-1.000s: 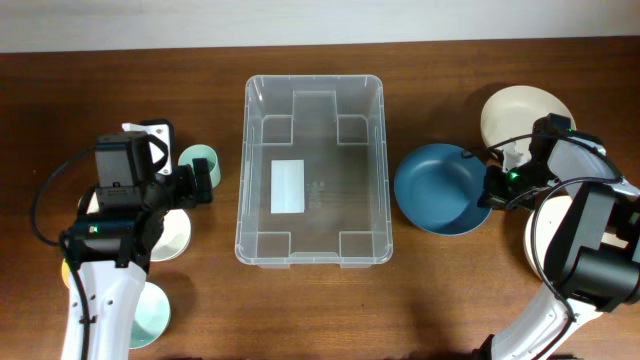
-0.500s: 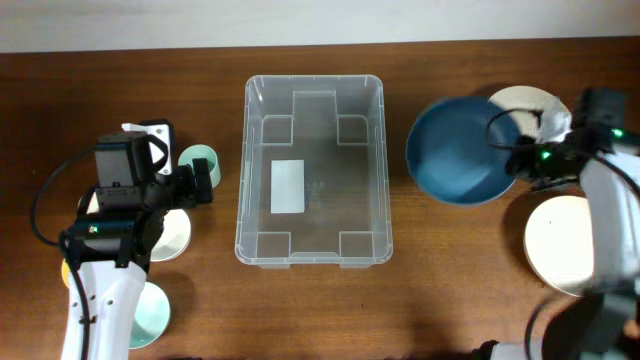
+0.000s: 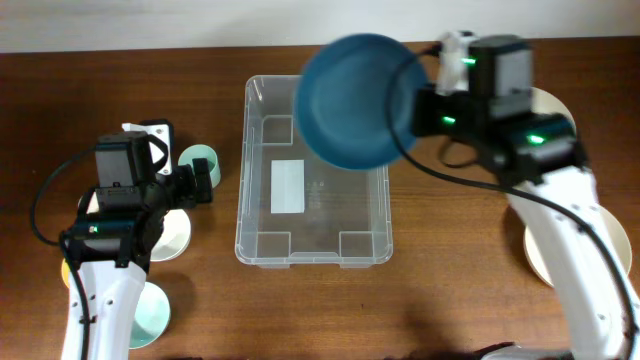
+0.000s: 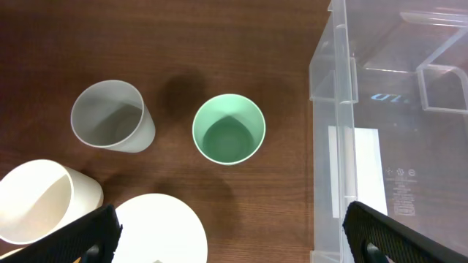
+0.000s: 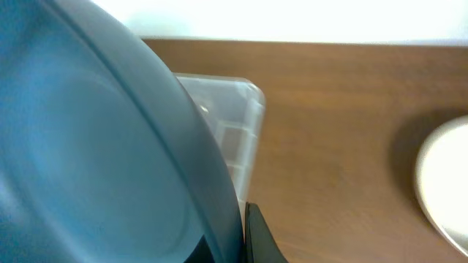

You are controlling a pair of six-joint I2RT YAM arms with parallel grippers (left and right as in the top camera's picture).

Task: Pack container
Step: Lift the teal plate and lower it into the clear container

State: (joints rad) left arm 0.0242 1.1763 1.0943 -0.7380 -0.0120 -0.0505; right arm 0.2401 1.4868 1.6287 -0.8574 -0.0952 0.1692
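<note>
Overhead, the blue bowl (image 3: 350, 100) is pinched at its rim by the right gripper (image 3: 418, 108) above the far right corner of the container (image 3: 238, 240), set mid-table. At the left wrist, the jaws of the left gripper (image 4: 234, 232) are spread near a green cup (image 4: 228, 130) and a white plate (image 4: 157, 230) beside the container. From the right wrist, the container is mostly hidden by the bowl.
</note>
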